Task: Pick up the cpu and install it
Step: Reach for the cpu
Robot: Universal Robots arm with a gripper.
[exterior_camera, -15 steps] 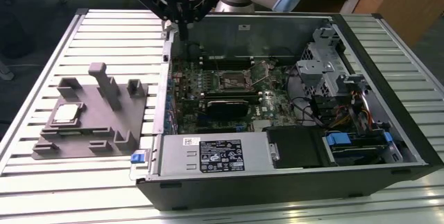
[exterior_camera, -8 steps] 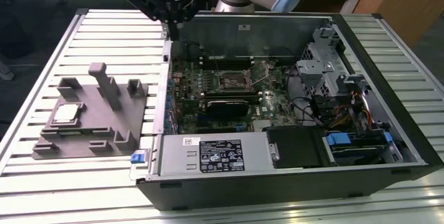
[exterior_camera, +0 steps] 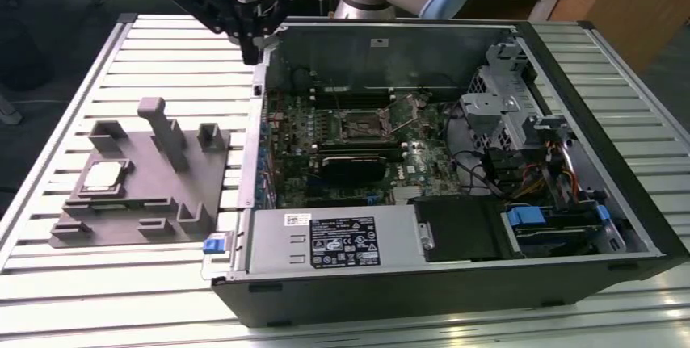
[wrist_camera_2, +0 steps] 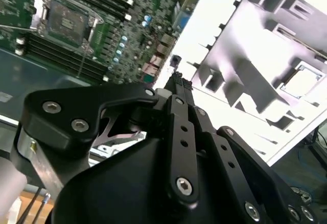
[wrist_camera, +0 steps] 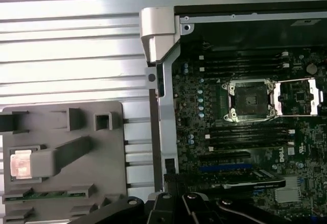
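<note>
One pincer [exterior_camera: 252,51], fingers pressed together on nothing, is hovering over the case [exterior_camera: 377,57] wall. Below it to one side, the socket [exterior_camera: 356,128] is sitting open. Well apart on the other side, the cpu [exterior_camera: 103,175] is lying flat in the grey fixture [exterior_camera: 161,194] on the counter [exterior_camera: 161,57]. Judging it light, stiff, fragile: opposite edges are offering the grip.

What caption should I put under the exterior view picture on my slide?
Pincer hovers by the open computer case; the cpu sits on the grey fixture.
</note>
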